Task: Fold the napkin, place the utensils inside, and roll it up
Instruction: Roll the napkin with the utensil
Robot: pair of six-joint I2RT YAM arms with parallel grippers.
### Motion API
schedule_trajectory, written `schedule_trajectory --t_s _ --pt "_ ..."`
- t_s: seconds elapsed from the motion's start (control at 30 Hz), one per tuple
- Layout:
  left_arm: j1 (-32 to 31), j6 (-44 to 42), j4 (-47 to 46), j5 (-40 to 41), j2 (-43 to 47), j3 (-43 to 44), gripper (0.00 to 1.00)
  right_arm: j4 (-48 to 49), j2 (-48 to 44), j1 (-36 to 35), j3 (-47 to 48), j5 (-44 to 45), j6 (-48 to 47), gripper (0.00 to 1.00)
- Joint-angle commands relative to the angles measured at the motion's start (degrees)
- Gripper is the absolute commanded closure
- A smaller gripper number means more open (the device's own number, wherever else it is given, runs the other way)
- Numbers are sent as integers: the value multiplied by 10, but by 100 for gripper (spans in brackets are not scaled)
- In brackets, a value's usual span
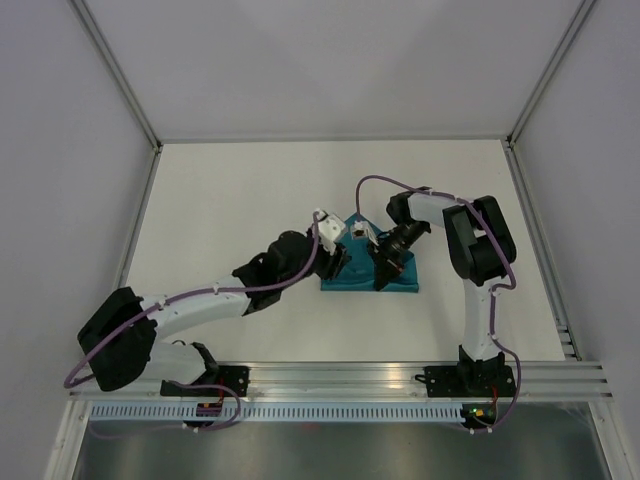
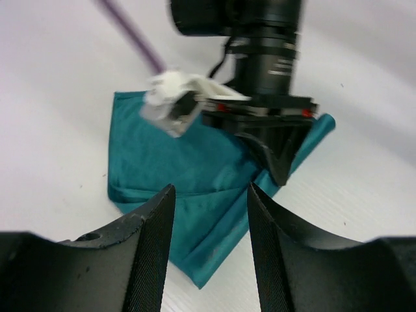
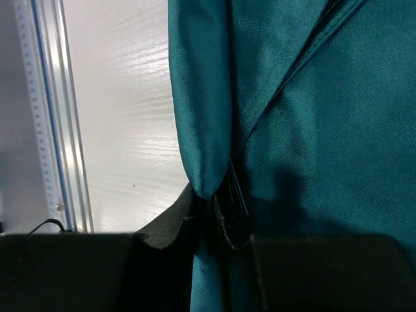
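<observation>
Teal cloth is what the coming move turns on. The napkin lies folded at the middle of the table, a flat wedge with its long edge running left to right along the near side and narrowing toward the far side.

We see the right gripper down on the right half of that wedge. Its fingers are drawn almost together on a raised pleat of the cloth, and in its own wrist view the pleat runs straight down between the pads. So the right arm has hold of the napkin and nothing else.

The left gripper hangs over the left end with its fingers about half open and nothing between them. From its wrist view the cloth lies ahead of and below the fingertips. A folded edge crosses in front of them, and one corner reaches back under the gap, not touched by either finger.

We judge that the left arm is the nearer one to the free left end, and that the long axis lies roughly along its line of approach. It would have to come down and forward to take that edge while the right arm keeps the pleat pinned.

We cannot find the utensils in any view. Whether they sit inside the fold or behind the arms, we cannot tell.
</observation>
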State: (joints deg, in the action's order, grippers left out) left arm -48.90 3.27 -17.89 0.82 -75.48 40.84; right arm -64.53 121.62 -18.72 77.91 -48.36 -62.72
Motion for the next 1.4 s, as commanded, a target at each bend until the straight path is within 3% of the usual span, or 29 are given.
schedule_trajectory --t_s 0.0,0.27,0.43,1.03,1.37 --pt "-75 -138 -34 116 -20 12 46 13 63 -8 -5 70 -36 79" --pt "-193 -233 1 147 -184 69 46 -18 104 -2 31 67 -27 79" --pt "-225 -260 -6 146 -244 86 45 -25 114 1 46 67 -23 79" --pt "-226 -331 -55 222 -329 86 45 -49 139 5 75 70 -20 79" --pt "-209 -299 14 162 -344 99 48 -57 148 5 88 74 -18 79"
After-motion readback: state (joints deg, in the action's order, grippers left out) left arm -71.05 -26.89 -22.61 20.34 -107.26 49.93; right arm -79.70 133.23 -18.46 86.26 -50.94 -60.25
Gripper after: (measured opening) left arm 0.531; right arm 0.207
